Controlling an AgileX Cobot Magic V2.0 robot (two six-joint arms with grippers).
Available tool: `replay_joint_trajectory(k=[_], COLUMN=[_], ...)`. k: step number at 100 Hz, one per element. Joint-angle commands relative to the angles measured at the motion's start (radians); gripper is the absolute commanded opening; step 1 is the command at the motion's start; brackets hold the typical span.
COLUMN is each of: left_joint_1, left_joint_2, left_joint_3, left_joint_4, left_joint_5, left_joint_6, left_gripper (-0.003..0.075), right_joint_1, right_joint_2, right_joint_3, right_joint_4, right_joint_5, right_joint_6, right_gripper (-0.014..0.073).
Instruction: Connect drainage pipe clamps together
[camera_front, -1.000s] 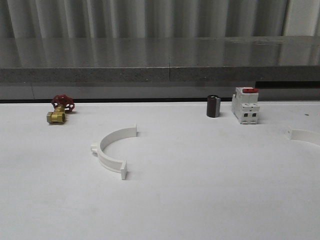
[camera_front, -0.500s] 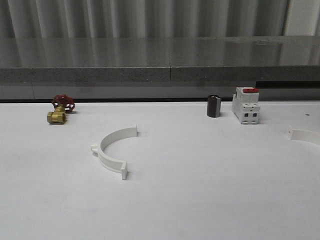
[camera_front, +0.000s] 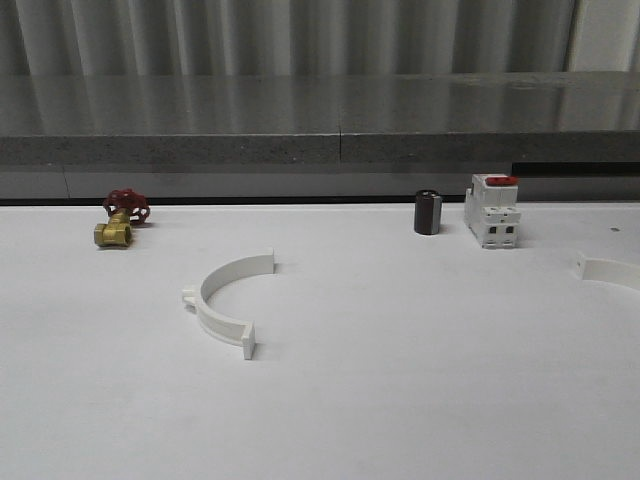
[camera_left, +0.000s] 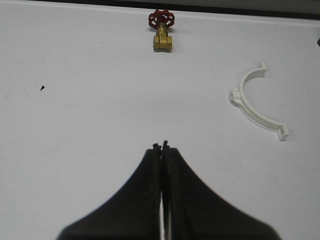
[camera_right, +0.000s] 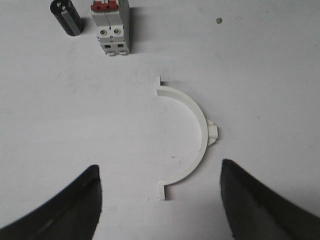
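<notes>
**Clamp halves apart on bench, none held**

Left fingers (camera_left: 162, 146): pressed together, empty. Right fingers (camera_right: 95, 175): spread wide, empty, straddling the right clamp half (camera_right: 192, 135), likely lined up for pickup. Left clamp half (camera_front: 222, 300): bench (camera_front: 400, 380) centre-left, hollow facing 3 o'clock, ends running 1 to 5. Right clamp half: well apart, 3 o'clock edge. Beyond: brass valve (camera_front: 118, 220), black cylinder (camera_front: 427, 212), switch block (camera_front: 491, 210).

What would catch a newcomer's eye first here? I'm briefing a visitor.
Two white half-ring clamps lie far apart on the white table: one left of centre, the other at the right edge. At the back stand a red-handled brass valve and a red-topped switch block.
</notes>
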Motion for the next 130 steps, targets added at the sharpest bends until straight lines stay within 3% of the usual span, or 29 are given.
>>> replay_joint_trajectory(k=[1, 14, 40, 61, 130], left_joint_1=[0.000, 0.000, 0.000, 0.000, 0.000], left_joint_2=[0.005, 0.005, 0.005, 0.005, 0.005], left_joint_3=[-0.025, -0.025, -0.025, -0.025, -0.025], left_joint_4=[0.003, 0.003, 0.003, 0.003, 0.003], left_joint_5=[-0.064, -0.064, -0.064, -0.064, -0.064], left_joint_6=[-0.001, -0.001, -0.001, -0.001, -0.001], left_gripper=[-0.0020, -0.0020, -0.0020, -0.0020, -0.0020], right_joint_1=[-0.002, -0.003, -0.076, -0.128, -0.154], right_joint_2=[-0.012, -0.006, 0.152, 0.295, 0.645], right_joint_3=[-0.035, -0.039, -0.195, -0.297, -0.319], right_joint_4=[0.002, 0.009, 0.021, 0.021, 0.021], right_joint_5=[-0.102, -0.107, 0.090, 0.157, 0.012], right_joint_6=[-0.004, -0.003, 0.003, -0.025, -0.147], right_gripper=[0.0581, 0.0581, 0.0581, 0.0581, 0.0581])
